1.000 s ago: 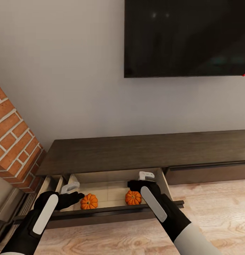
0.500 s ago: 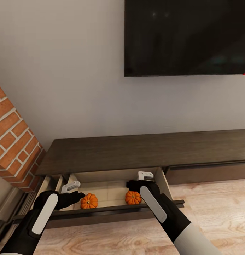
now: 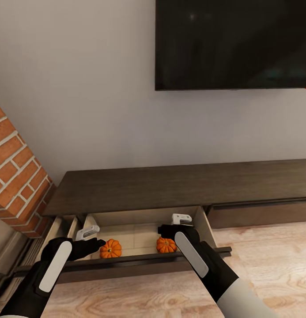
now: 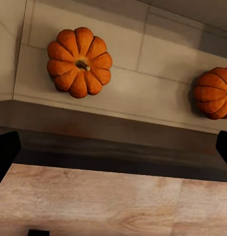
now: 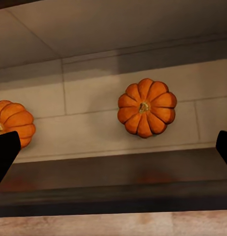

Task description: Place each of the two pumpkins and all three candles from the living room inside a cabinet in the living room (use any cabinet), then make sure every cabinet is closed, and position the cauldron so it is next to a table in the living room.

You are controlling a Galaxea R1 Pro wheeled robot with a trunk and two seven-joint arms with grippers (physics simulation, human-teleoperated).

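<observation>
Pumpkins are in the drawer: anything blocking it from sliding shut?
Nothing visible. Both pumpkins sit on the floor of the open drawer, below its rim. The left gripper and right gripper hang open over the drawer, holding nothing.

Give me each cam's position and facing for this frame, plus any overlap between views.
Head view: on the head, facing forward and down at the cabinet and its open drawer; the left gripper and right gripper and both arms show.
Left wrist view: near the left gripper, looking down into the drawer; dark fingertips at the picture's edges.
Right wrist view: near the right gripper, looking down into the drawer; dark fingertips at the edges.
Shared: all three see both pumpkins, the left pumpkin and the right pumpkin, on the drawer's pale floor.
</observation>
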